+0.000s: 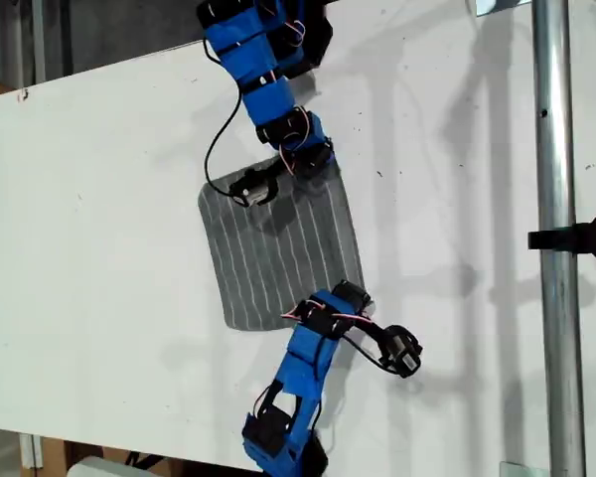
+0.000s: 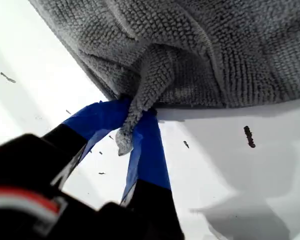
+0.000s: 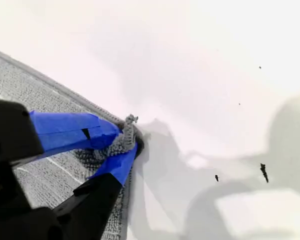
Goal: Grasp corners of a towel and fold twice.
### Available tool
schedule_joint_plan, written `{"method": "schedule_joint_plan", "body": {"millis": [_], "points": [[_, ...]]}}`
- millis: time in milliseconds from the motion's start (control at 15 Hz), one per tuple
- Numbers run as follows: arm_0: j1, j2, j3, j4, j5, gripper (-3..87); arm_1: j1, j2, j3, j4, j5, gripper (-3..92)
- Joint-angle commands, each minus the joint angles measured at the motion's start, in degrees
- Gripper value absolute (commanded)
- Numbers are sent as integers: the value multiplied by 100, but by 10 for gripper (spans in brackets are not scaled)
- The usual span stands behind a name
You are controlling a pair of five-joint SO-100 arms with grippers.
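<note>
Towel place: the towel (image 1: 278,258) is being shown lying on the white table (image 1: 99,248), between two blue arms in the exterior view, one arm (image 1: 268,89) above it and another arm (image 1: 308,363) below it.
Towel axis: its slightly longer side and its white stripes are being seen running from the exterior view's top down to its bottom, tilted a little toward that view's right.
Edges: the hem is lying flat along most sides; one edge is being bunched and raised off the table at a pinched corner (image 2: 125,142).
Open room: bare table is being left on both sides of the towel; a metal pole (image 1: 556,248) is standing well apart from it, at the exterior view's right.
My first gripper (image 2: 132,125): its jaws are being held closed on that gathered corner.
My second gripper (image 3: 125,137): its jaws are being pressed together on another corner (image 3: 126,131), with bare table lying beyond it.
Arm identity: which arm carries which gripper cannot be told.
</note>
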Motion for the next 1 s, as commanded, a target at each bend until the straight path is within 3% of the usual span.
{"method": "schedule_joint_plan", "body": {"millis": [0, 267, 400, 533, 667, 933], "points": [[211, 536, -79, 352, 158, -28, -387, 475, -369, 334, 193, -1], [853, 1644, -62, 694, 501, -28, -1644, 835, -1907, 1538, 527, -1], [1011, 1872, -62, 791, 501, -28, -1775, 782, -2355, 1696, 466, -2], [571, 2127, 88, 1213, 536, -29, -932, 1072, -2373, 1942, 9, -2], [-281, 2338, 229, 1600, 993, -29, 439, 1310, -2268, 2030, -844, -2], [-2101, 3006, 967, 1608, 1978, -29, 2909, 1318, -2250, 1802, -2408, -2]]}}
